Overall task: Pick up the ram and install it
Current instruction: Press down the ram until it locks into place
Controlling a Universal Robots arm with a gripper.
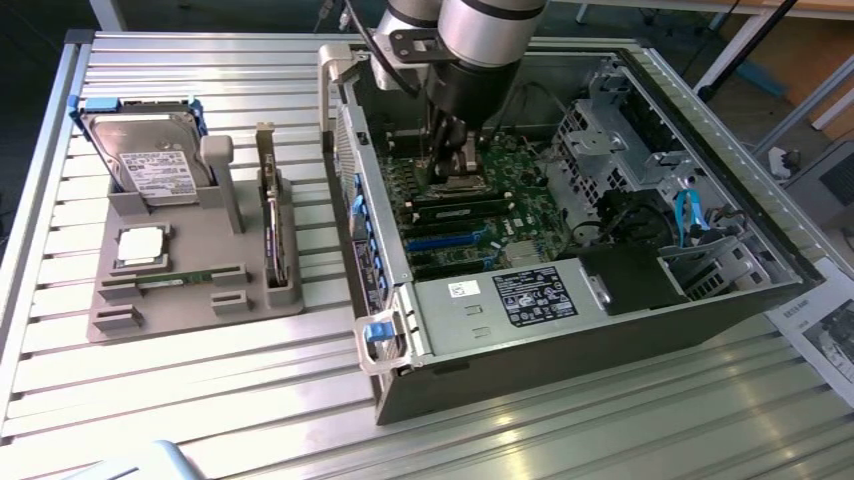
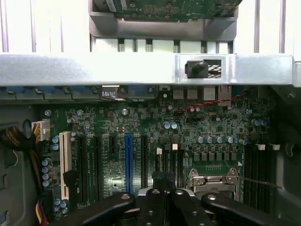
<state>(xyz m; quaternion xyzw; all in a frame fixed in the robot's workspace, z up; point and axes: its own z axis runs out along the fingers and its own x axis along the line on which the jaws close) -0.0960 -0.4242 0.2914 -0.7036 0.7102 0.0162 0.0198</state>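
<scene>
Ram point(image 1: 174, 278): one thin green strip, apparently it, lies edge-up in a slot near the front edge of the grey plastic holder point(image 1: 200, 310). The holder also carries one hard drive point(image 1: 150, 165), one square silver processor point(image 1: 140, 246) and one upright dark card point(image 1: 271, 235). The gripper point(image 2: 162, 190), its black fingers pressed together and pinching nothing visible, hangs over the green motherboard point(image 2: 141, 127) inside the metal case point(image 1: 694, 110).

An open PC case point(image 1: 694, 300) w/ green motherboard point(image 2: 141, 127) is seen beneath the pincer. Well apart from the pincer, a grey holder point(image 1: 187, 290) is set on the bench point(image 1: 200, 400), w/ hard drive point(image 1: 154, 165) and silver CPU point(image 1: 142, 246).
</scene>
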